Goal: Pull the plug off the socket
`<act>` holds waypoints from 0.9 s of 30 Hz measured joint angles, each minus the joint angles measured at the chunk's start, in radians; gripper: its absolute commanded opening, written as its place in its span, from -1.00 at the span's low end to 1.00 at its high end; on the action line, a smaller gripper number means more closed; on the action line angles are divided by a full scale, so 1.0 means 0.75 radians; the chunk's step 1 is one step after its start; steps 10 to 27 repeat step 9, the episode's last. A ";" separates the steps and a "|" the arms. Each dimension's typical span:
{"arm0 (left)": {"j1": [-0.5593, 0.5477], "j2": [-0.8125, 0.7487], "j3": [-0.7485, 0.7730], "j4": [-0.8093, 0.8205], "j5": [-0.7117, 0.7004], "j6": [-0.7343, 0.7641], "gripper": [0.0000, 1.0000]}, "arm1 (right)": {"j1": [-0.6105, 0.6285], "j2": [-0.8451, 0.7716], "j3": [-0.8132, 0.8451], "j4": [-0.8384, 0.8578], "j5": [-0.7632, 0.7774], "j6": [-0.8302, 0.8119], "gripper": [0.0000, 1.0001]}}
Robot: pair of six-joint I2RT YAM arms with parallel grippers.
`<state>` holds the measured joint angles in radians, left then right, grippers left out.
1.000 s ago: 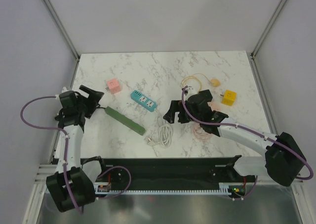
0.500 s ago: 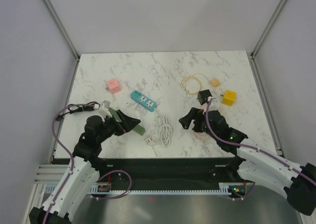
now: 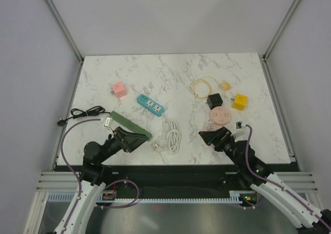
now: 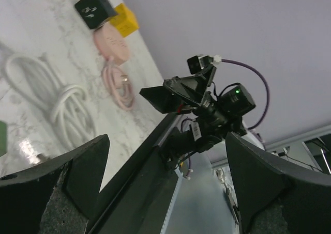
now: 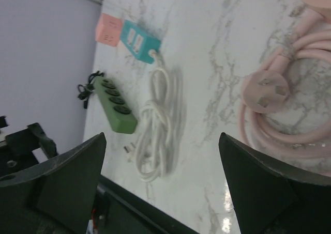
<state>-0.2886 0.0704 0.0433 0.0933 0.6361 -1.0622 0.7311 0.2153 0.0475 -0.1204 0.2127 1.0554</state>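
A black cube plug (image 3: 214,100) stands at the far edge of the round pink socket (image 3: 219,115), right of centre; I cannot tell whether it is plugged in. Both also show in the left wrist view, the black plug (image 4: 95,9) beside the pink socket (image 4: 111,40). My left gripper (image 3: 132,139) is open and empty at the table's front left edge, near the green power strip (image 3: 131,125). My right gripper (image 3: 210,136) is open and empty at the front edge, just before the pink socket. The pink cord and its plug (image 5: 266,87) lie under it.
A teal power strip (image 3: 150,105) with a coiled white cord (image 3: 170,137) lies mid-table. A pink cube (image 3: 119,90) is at the back left. A yellow cube (image 3: 239,102) and a yellow cable with a small adapter (image 3: 225,84) are at the back right. A black cord (image 3: 83,112) trails off the left edge.
Both arms have drawn back from the table's middle to its front edge. The pink socket and black plug, once covered by the right arm, now show.
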 measured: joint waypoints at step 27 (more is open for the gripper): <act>0.000 -0.086 0.001 0.142 0.120 -0.161 0.99 | 0.000 -0.205 -0.001 0.005 -0.100 0.078 0.95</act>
